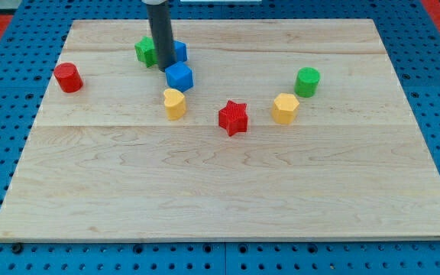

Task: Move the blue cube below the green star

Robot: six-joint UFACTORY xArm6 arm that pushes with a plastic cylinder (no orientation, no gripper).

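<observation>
The blue cube [179,76] sits on the wooden board [228,183] in the upper left part of the view. The green star [144,50] lies up and to the left of it, partly hidden by my rod. My tip [164,69] rests on the board between them, just left of the blue cube and touching or nearly touching it. A second blue block [179,51] shows behind the rod to its right; its shape is not clear.
A yellow heart-like block [174,103] lies just below the blue cube. A red star [234,117] is near the middle, a yellow hexagon [286,108] and green cylinder [307,81] to the right, a red cylinder [68,77] at far left.
</observation>
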